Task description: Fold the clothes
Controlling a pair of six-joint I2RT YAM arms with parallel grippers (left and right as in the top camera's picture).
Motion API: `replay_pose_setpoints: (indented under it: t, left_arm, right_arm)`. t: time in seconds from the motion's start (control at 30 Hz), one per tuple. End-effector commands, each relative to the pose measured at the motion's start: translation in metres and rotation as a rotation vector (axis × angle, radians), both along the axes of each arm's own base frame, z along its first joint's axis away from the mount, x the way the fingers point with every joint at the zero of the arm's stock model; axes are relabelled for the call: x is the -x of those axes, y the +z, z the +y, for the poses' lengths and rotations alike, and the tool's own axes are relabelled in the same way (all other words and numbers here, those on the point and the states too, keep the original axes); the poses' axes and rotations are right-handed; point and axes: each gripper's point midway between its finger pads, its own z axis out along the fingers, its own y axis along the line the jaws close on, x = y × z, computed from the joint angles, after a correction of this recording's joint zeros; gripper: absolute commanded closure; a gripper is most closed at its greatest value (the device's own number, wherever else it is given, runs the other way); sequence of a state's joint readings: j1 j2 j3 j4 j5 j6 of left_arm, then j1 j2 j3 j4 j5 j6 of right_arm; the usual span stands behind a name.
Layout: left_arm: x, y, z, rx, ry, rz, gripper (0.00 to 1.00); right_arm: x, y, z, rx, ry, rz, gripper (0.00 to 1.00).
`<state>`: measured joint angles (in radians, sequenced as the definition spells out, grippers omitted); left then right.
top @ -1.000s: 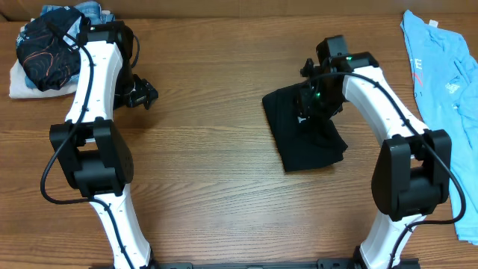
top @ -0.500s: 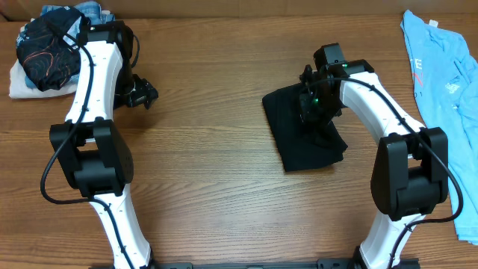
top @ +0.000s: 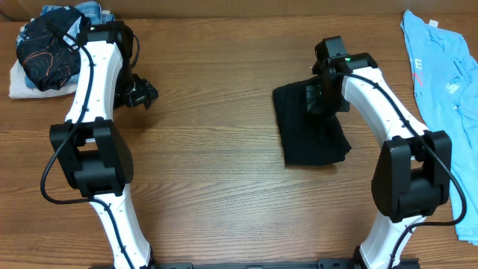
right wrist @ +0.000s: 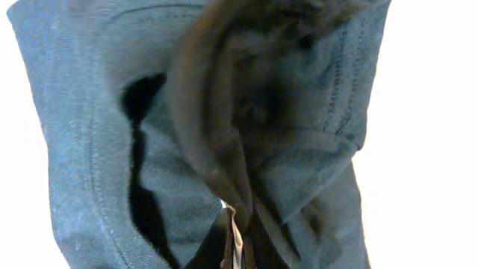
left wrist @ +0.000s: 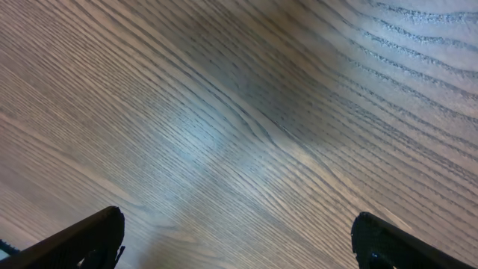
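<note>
A black folded garment (top: 310,138) lies on the wooden table right of centre. My right gripper (top: 323,96) sits at its upper right part and is shut on the cloth; in the right wrist view the dark fabric (right wrist: 224,134) fills the frame, bunched between the fingers. My left gripper (top: 142,95) is open and empty over bare wood at the upper left; its two black fingertips show far apart in the left wrist view (left wrist: 239,243). A light blue T-shirt (top: 441,67) lies spread at the right edge.
A pile of folded clothes (top: 48,45) with a black patterned item on top sits at the back left corner. The table's back edge (top: 239,18) runs along the top.
My right gripper has pulled the black garment a little to the right and back; its left edge has shifted right. The left arm has not moved.
</note>
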<state>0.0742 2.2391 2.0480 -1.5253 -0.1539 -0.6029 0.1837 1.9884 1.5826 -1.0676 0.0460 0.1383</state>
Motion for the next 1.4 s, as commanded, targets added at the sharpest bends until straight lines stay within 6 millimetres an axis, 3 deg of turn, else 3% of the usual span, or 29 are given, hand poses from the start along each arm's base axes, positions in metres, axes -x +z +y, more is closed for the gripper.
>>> replay_pose_setpoints:
  t: [0.0, 0.13, 0.33, 0.63, 0.8, 1.1, 1.23, 1.3, 1.33, 1.37]
  left_arm:
    - [0.001, 0.0, 0.003, -0.006, -0.001, 0.003, 0.0]
    - [0.001, 0.0, 0.003, -0.006, 0.0, 0.003, 0.0]
    - [0.001, 0.0, 0.003, -0.006, 0.0, 0.0, 0.0]
    - [0.002, 0.0, 0.003, -0.005, 0.0, 0.007, 0.0]
    - [0.003, 0.0, 0.003, -0.005, 0.0, 0.008, 0.0]
    - [0.002, 0.0, 0.003, -0.005, 0.0, 0.007, 0.0]
    - [0.002, 0.0, 0.003, -0.005, 0.0, 0.008, 0.0]
    - [0.002, 0.0, 0.003, -0.005, 0.0, 0.007, 0.0]
    - [0.002, 0.0, 0.003, -0.005, 0.0, 0.007, 0.0]
    - [0.002, 0.0, 0.003, -0.005, 0.0, 0.007, 0.0]
  right_arm:
    - [-0.011, 0.029, -0.022, 0.06, -0.119, -0.089, 0.96]
    - [-0.008, 0.033, -0.025, 0.052, -0.164, -0.088, 0.96]
    - [-0.002, 0.06, -0.029, 0.048, -0.176, -0.124, 0.96]
    - [0.019, 0.055, -0.072, 0.065, -0.279, -0.033, 0.96]
    - [0.032, 0.042, -0.094, 0.059, -0.379, 0.018, 0.93]
    - [0.076, -0.014, -0.129, 0.065, -0.612, 0.141, 0.92]
    - [0.091, -0.015, -0.146, 0.07, -0.769, 0.179, 0.94]
    - [0.095, -0.013, -0.153, 0.068, -0.818, 0.19, 0.84]
    - [0.098, -0.013, -0.156, 0.07, -0.827, 0.199, 0.69]
    - [0.101, -0.011, -0.158, 0.072, -0.835, 0.21, 0.62]
